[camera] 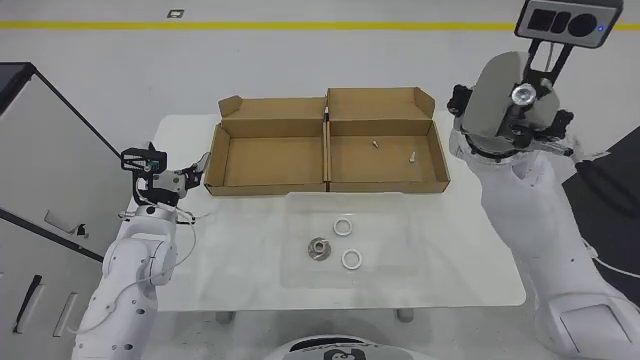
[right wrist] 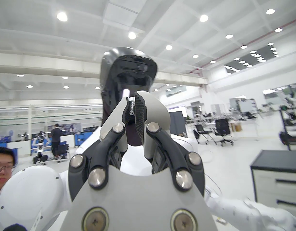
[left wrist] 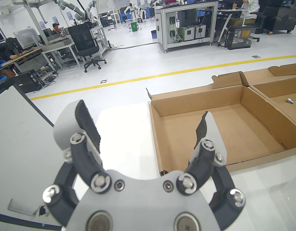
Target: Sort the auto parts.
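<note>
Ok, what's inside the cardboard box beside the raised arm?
A small metal bolt and a second bolt lie apart on the floor of the cardboard box. Its near wall covers a thin strip of floor, so anything tucked there can't be seen.

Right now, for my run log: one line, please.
left tool: open, by left box | right tool: shut on bolt, raised | tray: two rings, one hub

The boxes (camera: 270, 108) are brown, the bolts (camera: 411, 156) silver, the rings (camera: 343, 227) white
</note>
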